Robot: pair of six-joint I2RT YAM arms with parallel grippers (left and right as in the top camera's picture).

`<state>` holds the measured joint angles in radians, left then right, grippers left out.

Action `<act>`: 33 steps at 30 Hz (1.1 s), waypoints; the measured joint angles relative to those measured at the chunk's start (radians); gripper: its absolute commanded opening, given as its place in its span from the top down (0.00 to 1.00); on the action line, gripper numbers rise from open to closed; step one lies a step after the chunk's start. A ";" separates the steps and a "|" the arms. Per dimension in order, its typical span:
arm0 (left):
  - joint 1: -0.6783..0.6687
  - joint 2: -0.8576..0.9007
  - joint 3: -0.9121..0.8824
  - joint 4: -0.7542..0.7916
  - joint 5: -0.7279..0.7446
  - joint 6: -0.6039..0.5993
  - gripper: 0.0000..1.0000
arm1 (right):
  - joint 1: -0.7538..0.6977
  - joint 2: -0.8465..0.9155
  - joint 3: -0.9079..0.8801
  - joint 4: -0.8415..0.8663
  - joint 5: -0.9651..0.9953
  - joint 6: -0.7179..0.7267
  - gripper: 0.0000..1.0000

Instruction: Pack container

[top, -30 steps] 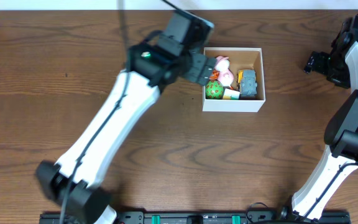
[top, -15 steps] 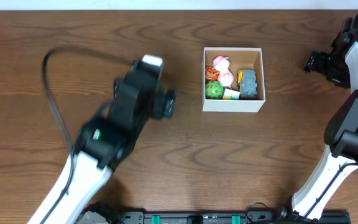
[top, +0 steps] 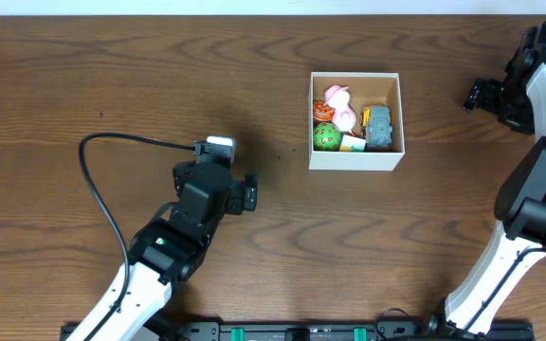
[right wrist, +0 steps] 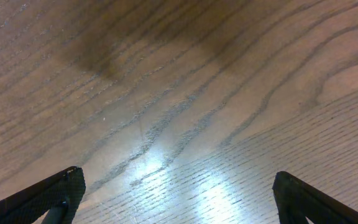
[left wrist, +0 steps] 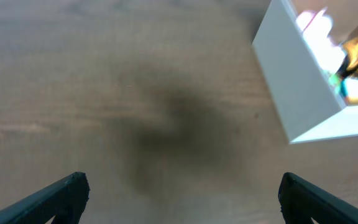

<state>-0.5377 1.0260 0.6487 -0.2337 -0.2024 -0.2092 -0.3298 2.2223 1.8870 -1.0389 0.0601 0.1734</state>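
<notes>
Container, a square cardboard box with smooth white walls, is sitting on the grainy wooden table, holding small toys. Left gripper is hovering to its left, claw wide and empty. Right gripper is gaping wide too.

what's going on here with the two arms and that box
The container sits on the table with several small toys inside, among them a pink one, a green ball and a grey and yellow car. Neither arm is handling anything. The left gripper, which was at the container a second ago, has pulled back to the left of it and is open and empty. The right gripper is open over bare wood, off to the right.
</notes>
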 measured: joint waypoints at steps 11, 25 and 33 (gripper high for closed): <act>0.000 0.022 0.000 -0.009 0.022 -0.029 0.02 | 0.000 0.000 0.000 0.000 0.000 0.000 0.01; 0.025 -0.020 -0.016 0.007 0.035 -0.031 0.02 | 0.000 0.000 0.000 0.000 0.000 0.000 0.01; 0.262 -0.249 -0.245 0.312 0.146 -0.031 0.02 | 0.000 0.000 0.000 0.000 0.000 0.000 0.01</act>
<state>-0.2756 0.7769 0.4038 0.0784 -0.0559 -0.2405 -0.3298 2.2223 1.8870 -1.0386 0.0605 0.1734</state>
